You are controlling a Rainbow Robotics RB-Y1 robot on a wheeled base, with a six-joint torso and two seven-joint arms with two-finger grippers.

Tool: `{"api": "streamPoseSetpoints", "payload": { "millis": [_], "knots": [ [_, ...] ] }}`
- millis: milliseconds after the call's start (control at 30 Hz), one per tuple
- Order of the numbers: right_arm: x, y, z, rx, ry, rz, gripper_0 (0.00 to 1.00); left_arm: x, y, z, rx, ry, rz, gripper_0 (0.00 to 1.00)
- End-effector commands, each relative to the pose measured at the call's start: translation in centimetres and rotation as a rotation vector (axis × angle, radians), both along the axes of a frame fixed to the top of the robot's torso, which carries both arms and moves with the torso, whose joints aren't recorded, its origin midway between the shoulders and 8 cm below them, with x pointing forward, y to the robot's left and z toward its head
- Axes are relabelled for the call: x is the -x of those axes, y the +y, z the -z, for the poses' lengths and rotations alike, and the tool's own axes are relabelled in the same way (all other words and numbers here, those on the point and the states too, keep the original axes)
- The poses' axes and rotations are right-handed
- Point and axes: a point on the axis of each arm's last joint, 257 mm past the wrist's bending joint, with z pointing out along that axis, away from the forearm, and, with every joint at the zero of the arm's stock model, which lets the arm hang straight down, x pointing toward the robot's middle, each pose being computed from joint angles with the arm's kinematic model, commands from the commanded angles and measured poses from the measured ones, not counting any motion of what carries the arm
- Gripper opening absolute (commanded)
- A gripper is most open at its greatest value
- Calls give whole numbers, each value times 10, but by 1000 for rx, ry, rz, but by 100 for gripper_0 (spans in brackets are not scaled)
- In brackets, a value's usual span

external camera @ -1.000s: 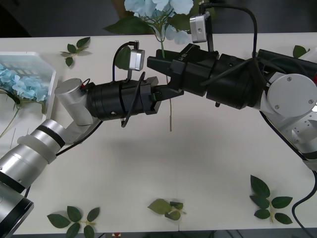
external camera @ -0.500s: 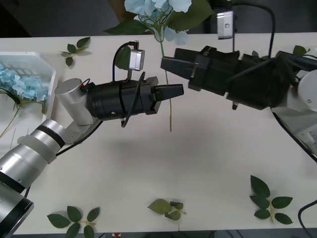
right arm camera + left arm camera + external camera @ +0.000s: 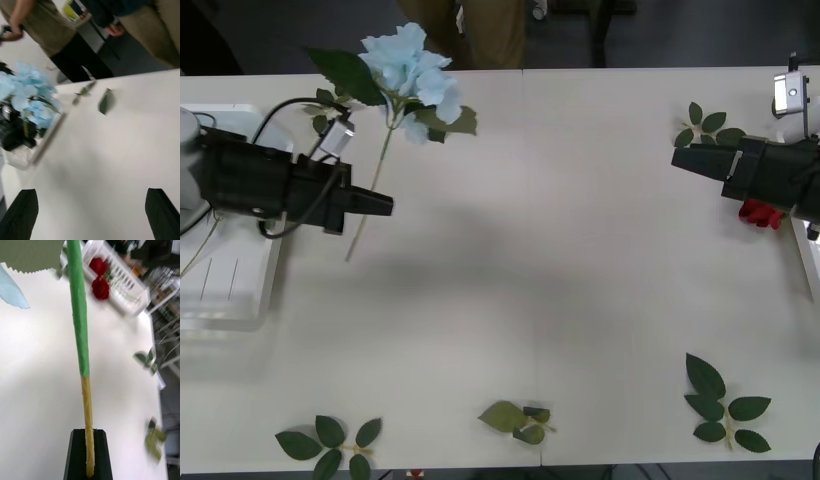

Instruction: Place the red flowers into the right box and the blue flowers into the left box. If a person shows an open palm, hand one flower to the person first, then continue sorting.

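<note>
Beside the left box (image 3: 225,300), our left gripper (image 3: 375,204) pinches the blue flower's (image 3: 408,68) stem-end, bloom pointing away from the basket; right gripper (image 3: 690,158) spread empty.

Right box (image 3: 812,262) apparently mostly off-frame

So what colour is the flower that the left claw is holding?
Pale sky-blue flower, clearest in the front view.

The left gripper (image 3: 89,450) clamps a blue flower's stem (image 3: 79,333); far off, red flowers (image 3: 99,277) lie in the right box (image 3: 127,288).
</note>
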Motion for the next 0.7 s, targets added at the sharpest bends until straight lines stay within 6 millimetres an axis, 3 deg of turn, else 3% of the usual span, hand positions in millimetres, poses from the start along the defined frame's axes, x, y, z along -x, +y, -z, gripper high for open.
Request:
{"api": "streamPoseSetpoints", "payload": {
  "millis": [33,167,233,267,467,500,533,600,700],
  "knots": [
    [-22,-41,16,128,-30,106,83,-21,87,-46,-269,-63,-39,0],
    [-42,-27,20,173,-47,123,83,-16,158,-68,-420,-77,-98,0],
    [-44,-7,19,183,-59,86,83,-13,193,-77,-455,-49,-173,0],
    [-45,9,15,188,-73,54,83,-9,225,-81,-478,-1,-258,0],
    [-37,48,-3,197,-182,-72,83,22,345,-70,-574,166,-550,0],
    [-35,50,-4,195,-189,-85,83,26,353,-67,-581,180,-571,0],
    [-31,58,-10,182,-211,-115,83,35,375,-61,-595,229,-640,0],
    [-25,64,-16,166,-234,-146,83,41,392,-55,-608,267,-700,0],
    [-20,65,-23,160,-277,-171,83,44,403,-52,-607,279,-735,0]
  ]
}}
